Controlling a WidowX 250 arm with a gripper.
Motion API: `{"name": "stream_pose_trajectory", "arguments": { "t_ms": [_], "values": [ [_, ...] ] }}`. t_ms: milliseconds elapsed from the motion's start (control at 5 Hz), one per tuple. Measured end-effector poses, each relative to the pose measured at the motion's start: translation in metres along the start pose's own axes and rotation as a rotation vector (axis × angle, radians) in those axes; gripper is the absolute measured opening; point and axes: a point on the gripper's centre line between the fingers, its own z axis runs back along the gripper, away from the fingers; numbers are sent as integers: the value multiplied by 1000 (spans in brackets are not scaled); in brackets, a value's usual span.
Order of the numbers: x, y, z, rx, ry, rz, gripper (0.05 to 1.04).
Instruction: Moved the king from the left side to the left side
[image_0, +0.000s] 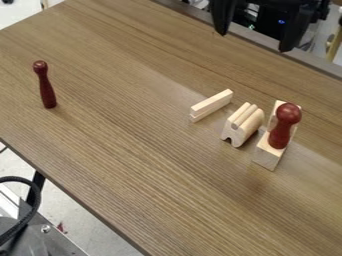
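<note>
Both pins (45, 86) stand apart from the claw (254, 41).

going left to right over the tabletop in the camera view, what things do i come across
Dark red peg → thin pale wooden block → grooved wooden block → pale stepped block with a second dark red peg standing on it

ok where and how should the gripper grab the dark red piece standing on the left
I'd bring the gripper down from straight above and close it on the slim neck, just under the round head: the dark red piece stands upright, and its wider head should help stop it slipping out.
</note>
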Motion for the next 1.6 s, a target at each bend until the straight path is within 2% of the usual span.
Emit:
{"name": "stream_pose_trajectory", "arguments": {
  "t_ms": [200, 400, 600, 800, 1000, 1200, 1400, 1600],
  "values": [
    [-4, 0, -6, 10, 22, -4, 999],
    [1, 37, -10, 45, 38, 119, 999],
    [3, 81, -8, 56, 45, 263, 999],
    [-4, 114, -14, 77, 83, 397, 999],
    [-18, 139, -17, 124, 99, 500, 999],
    [-31, 160, -21, 215, 110, 605, 999],
    [-41, 180, -34, 330, 143, 666, 999],
    [-47, 210, -54, 397, 188, 742, 999]
  ]
}}
